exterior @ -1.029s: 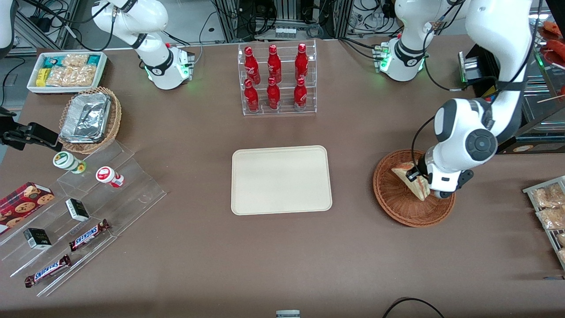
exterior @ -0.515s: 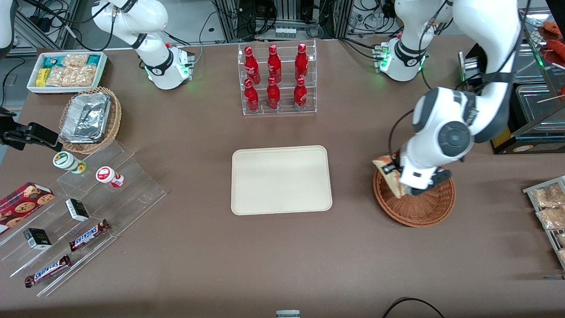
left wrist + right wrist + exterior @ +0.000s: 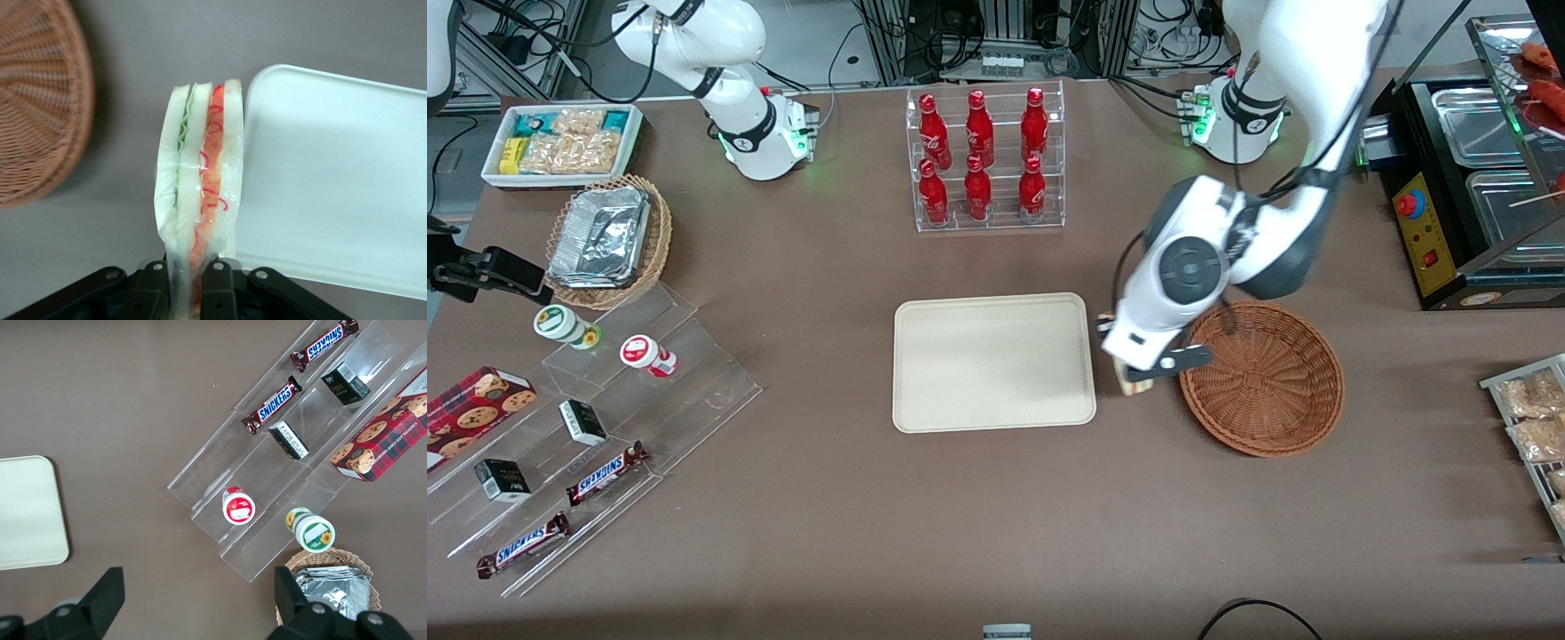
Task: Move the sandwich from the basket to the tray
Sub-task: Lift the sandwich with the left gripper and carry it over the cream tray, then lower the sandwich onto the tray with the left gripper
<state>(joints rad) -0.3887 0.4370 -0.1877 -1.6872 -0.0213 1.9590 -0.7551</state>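
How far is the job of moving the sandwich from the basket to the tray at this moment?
Done: the sandwich is out of the basket, which now holds nothing visible. In hand: the claw is shut on the sandwich and holds it in the air over the table, between the basket and the tray, just beside the tray's edge. Left: carry it over the tray, lower it and release.

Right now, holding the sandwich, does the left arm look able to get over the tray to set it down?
Probably yes. The gripper, its jaws shut on the sandwich, hangs above bare table between the basket and the tray, right beside the tray's edge. The tray holds nothing, and nothing stands between.
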